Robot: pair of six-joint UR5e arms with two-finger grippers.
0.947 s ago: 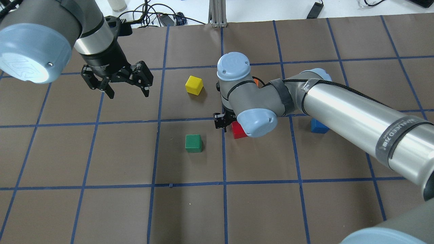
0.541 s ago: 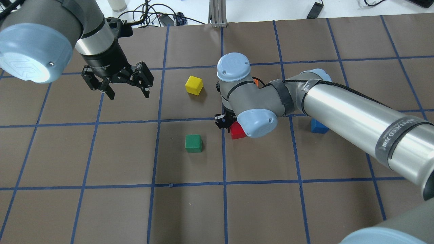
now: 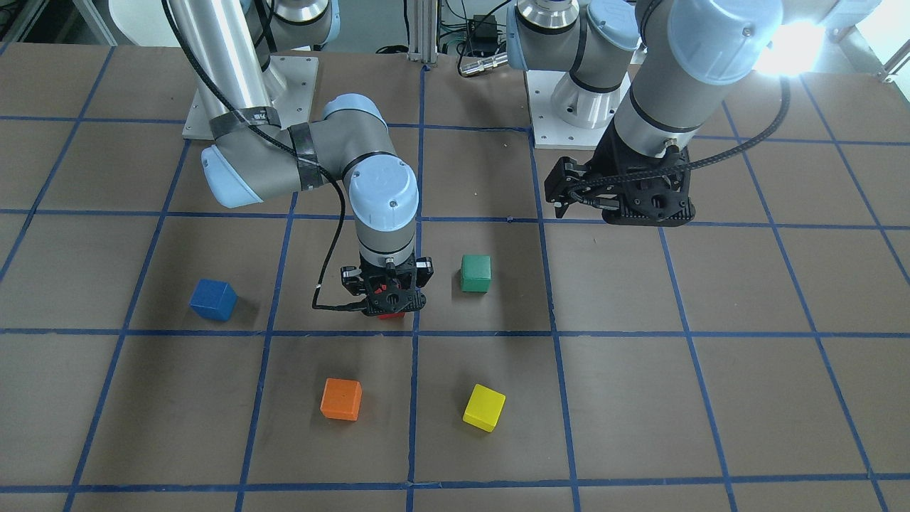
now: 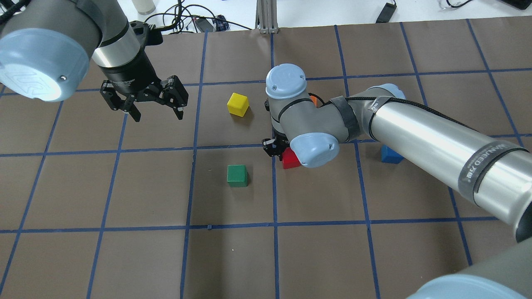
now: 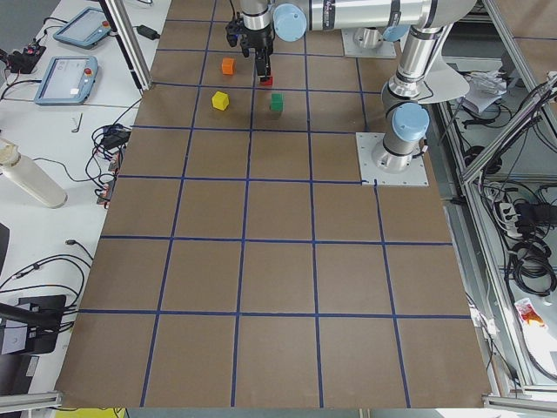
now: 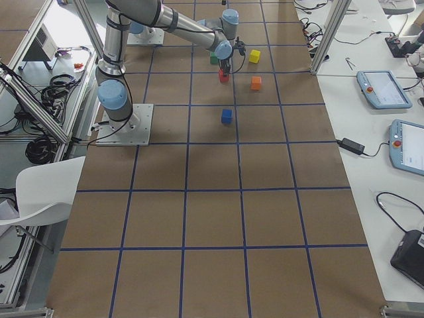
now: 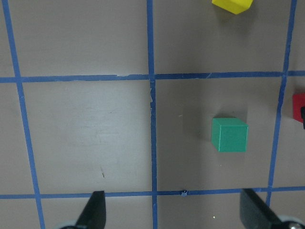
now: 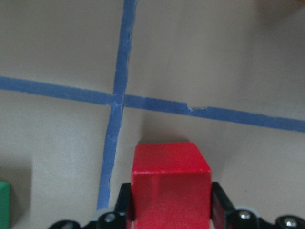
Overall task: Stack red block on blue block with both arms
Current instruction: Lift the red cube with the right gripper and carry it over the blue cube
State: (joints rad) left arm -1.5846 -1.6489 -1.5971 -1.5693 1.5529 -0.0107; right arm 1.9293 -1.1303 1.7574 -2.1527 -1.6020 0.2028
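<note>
The red block (image 8: 170,183) is clamped between the pads of my right gripper (image 8: 171,206), which is shut on it. In the overhead view the red block (image 4: 289,160) peeks out from under the right wrist, at or just above the table. The blue block (image 4: 390,155) sits on the table further right, partly hidden by the right forearm; it shows fully in the front view (image 3: 212,299). My left gripper (image 4: 157,116) hangs open and empty above the table's far left, well away from both blocks.
A green cube (image 4: 237,175) lies just left of the red block. A yellow cube (image 4: 238,104) lies beyond it. An orange cube (image 3: 341,398) sits behind the right wrist. Blue tape lines grid the brown table (image 4: 124,249).
The red block and the right gripper have barely moved in the overhead view. The left arm has barely moved.
</note>
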